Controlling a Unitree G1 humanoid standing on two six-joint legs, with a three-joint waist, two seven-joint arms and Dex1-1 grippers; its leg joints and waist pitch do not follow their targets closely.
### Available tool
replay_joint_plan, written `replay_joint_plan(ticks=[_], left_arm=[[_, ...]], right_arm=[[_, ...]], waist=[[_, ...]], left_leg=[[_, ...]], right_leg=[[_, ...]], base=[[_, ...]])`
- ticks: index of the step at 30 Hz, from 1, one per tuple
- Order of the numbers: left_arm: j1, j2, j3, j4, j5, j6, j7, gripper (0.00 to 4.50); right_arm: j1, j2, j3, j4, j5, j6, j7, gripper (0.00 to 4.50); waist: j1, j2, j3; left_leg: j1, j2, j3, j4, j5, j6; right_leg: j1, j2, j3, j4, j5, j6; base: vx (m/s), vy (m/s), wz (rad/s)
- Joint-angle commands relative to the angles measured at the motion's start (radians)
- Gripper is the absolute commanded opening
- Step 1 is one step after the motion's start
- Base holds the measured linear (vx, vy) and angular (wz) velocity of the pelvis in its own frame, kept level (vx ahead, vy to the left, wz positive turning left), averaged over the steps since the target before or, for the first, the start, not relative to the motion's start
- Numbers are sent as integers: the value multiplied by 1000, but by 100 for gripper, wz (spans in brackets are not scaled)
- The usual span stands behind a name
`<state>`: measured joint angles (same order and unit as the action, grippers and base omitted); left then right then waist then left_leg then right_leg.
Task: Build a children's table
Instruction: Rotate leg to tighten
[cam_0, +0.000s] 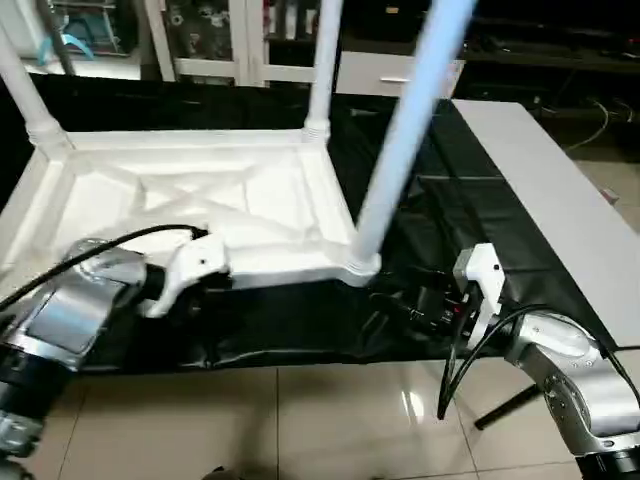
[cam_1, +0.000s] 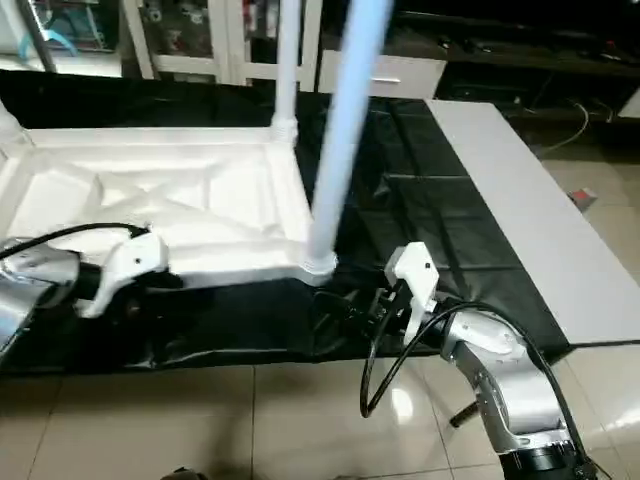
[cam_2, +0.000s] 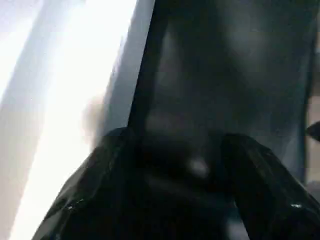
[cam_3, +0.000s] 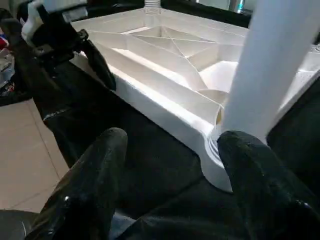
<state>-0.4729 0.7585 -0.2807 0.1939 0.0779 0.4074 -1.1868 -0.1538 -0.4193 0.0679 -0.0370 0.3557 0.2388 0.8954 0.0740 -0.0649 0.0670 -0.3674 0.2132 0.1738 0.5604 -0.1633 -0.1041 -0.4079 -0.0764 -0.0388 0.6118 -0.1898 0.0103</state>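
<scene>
The children's table lies upside down on black cloth, its white X-ribbed tabletop (cam_0: 200, 200) facing up. Three white legs stand in corner sockets: near right (cam_0: 400, 130), far right (cam_0: 322, 60), far left (cam_0: 20, 90). My left gripper (cam_0: 215, 282) is at the tabletop's near rim, towards its left. In the left wrist view its fingers (cam_2: 100, 175) stand apart over dark cloth, holding nothing, the white rim beside them. My right gripper (cam_3: 175, 165) is open just short of the near right corner socket (cam_3: 217, 165), with one finger (cam_3: 255, 180) in front of that leg's base.
The black-draped work table (cam_0: 450, 230) carries the tabletop, and its front edge runs just under both grippers. A long white board (cam_0: 540, 180) lies along its right side. Tiled floor (cam_0: 300, 420) is below, and cabinets (cam_0: 200, 40) stand behind.
</scene>
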Motion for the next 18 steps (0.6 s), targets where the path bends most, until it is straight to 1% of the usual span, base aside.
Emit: replay_joint_plan(ticks=[1, 3, 4, 6, 8, 11, 15, 17, 18], left_arm=[[-13, 11, -10, 15, 28, -8, 17, 359], [-27, 21, -17, 37, 59, -38, 48, 382], [-34, 25, -21, 45, 72, -49, 64, 387], [-43, 19, -14, 56, 74, -45, 91, 402], [-49, 15, -9, 60, 83, -34, 112, 431], [-50, 16, -6, 60, 93, -26, 124, 444], [-46, 11, 8, 54, 99, -23, 146, 444], [-31, 19, 18, 6, 74, -7, 123, 444], [-22, 18, 28, -25, 45, 8, 103, 444]], right_arm=[[2, -8, -10, -20, -3, 10, -8, 316], [0, -6, -13, -15, -9, 3, -18, 316], [-2, -5, -14, -12, -12, 0, -25, 316], [-7, 3, -18, -4, -16, -7, -40, 316], [-10, 7, -19, -1, -18, -12, -48, 316], [-11, 9, -19, -1, -19, -15, -52, 316], [-11, 11, -18, -1, -20, -17, -57, 316], [-8, 12, -13, -4, -20, -18, -59, 316], [-7, 13, -13, -5, -19, -17, -63, 316]], waist=[[-1, 15, -53], [-1, 16, -53], [-1, 15, -53], [-1, 15, -53], [0, 15, -53], [0, 15, -53], [1, 14, -54], [2, 16, -53], [2, 16, -53]], left_leg=[[12, 13, 4, -63, -239, 13], [12, 13, 4, -62, -233, 15], [13, 12, 5, -61, -231, 17], [11, 11, 5, -60, -225, 18], [12, 11, 5, -60, -225, 17], [12, 12, 5, -60, -223, 17], [11, 11, 5, -58, -211, 22], [12, 12, 5, -58, -217, 21], [12, 12, 5, -59, -220, 20]], right_leg=[[38, -41, 35, -69, -187, -182], [38, -39, 34, -68, -170, -186], [38, -38, 34, -67, -155, -189], [39, -39, 34, -65, -147, -191], [39, -39, 34, -64, -147, -194], [40, -40, 34, -64, -145, -196], [41, -40, 34, -62, -123, -202], [41, -41, 34, -61, -130, -203], [41, -41, 34, -62, -133, -205]], base=[[0, 0, 0], [0, 0, 0], [0, 0, 0], [0, 0, 0], [0, 0, 0], [0, 0, 0], [0, 0, 0], [0, 0, 0], [0, 0, 0]])
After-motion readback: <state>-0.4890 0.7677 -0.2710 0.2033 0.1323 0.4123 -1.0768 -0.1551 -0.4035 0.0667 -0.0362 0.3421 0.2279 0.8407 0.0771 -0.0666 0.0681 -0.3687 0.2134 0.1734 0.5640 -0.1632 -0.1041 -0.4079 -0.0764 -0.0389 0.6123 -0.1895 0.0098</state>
